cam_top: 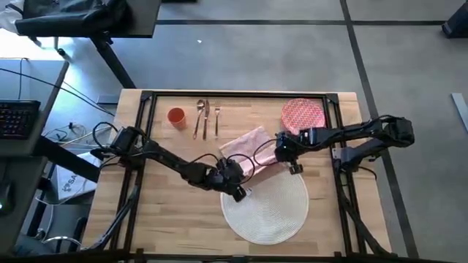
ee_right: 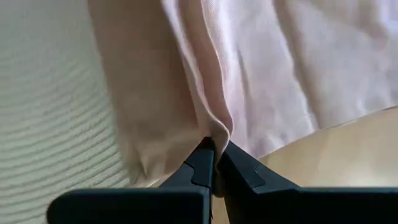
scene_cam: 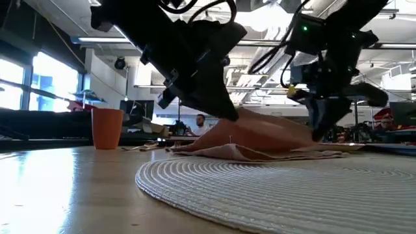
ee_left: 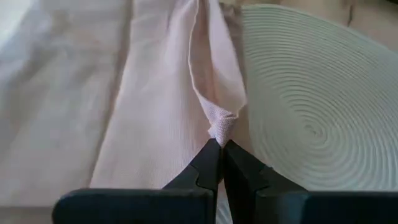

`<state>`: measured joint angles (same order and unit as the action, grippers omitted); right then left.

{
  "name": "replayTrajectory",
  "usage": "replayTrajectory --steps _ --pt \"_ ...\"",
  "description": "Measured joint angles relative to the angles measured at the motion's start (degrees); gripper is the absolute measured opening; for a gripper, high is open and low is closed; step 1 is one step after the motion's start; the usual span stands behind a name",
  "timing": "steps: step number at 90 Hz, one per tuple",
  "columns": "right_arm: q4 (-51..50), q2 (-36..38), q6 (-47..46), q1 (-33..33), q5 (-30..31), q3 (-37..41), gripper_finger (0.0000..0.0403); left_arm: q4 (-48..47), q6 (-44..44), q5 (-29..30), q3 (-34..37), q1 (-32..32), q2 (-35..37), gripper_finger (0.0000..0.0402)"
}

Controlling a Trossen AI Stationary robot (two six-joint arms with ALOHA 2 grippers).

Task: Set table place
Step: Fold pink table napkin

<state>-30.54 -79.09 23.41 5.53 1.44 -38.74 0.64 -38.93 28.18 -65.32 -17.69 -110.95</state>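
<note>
The beige-pink napkin (cam_top: 247,148) lies on the light-wood table (cam_top: 168,204), with its near part over the far rim of the round white placemat (cam_top: 267,208). My left gripper (cam_top: 240,183) is shut on the napkin's near left part. My right gripper (cam_top: 287,159) is shut on its right part. In the low view the cloth (scene_cam: 266,138) rises like a tent between the two grippers. Along the far edge stand the red-patterned plate (cam_top: 303,115), the gold cutlery (cam_top: 207,117) and the orange cup (cam_top: 176,117). My left gripper pinches a small puckered tip of the napkin's edge (ee_left: 221,127) between its two fingertips, coming slanting down from the table's left. The cloth runs away from the tips as a raised fold. The rest lies on the table and the placemat's rim (ee_left: 298,112). My right gripper pinches a gathered fold of the napkin (ee_right: 214,132) at its fingertips, slanting down from the table's right. Several layers seem bunched there. The cloth is raised at the fingers; its lower edge (scene_cam: 260,155) rests on the placemat and the table.
A black metal frame (cam_top: 146,98) runs around the table top. A dark desk with a keyboard (cam_top: 14,117) stands beyond the left edge. Bare wood shows at the table's near left.
</note>
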Motion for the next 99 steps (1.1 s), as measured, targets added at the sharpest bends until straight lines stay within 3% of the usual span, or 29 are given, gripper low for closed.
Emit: replayTrajectory --steps 19,37,58,70,85,99 --pt "0.8 0.0 -1.5 0.0 -3.5 1.6 0.0 0.1 0.0 -1.3 0.0 0.1 -0.2 0.0005" --pt "1.2 0.0 -1.6 0.0 -4.8 3.1 0.001 -0.3 0.0 -3.8 0.0 0.1 -0.2 0.0043" --pt "-0.5 0.0 -1.9 0.0 -13.4 2.2 0.0093 -3.2 -5.8 -11.3 0.0 0.9 1.6 0.0083" --pt "-6.3 0.0 -1.5 0.2 -13.7 -1.5 0.0149 -6.3 -9.5 -10.9 0.0 2.6 5.7 0.0087" --pt "-13.2 0.0 -2.3 3.0 -15.1 -10.0 0.0191 -14.7 -18.0 -9.0 0.0 10.0 11.0 0.0084" --pt "-10.9 0.0 -5.3 10.1 -17.2 -14.5 0.0199 -18.4 -14.7 -16.2 0.0 20.9 10.1 0.0088"
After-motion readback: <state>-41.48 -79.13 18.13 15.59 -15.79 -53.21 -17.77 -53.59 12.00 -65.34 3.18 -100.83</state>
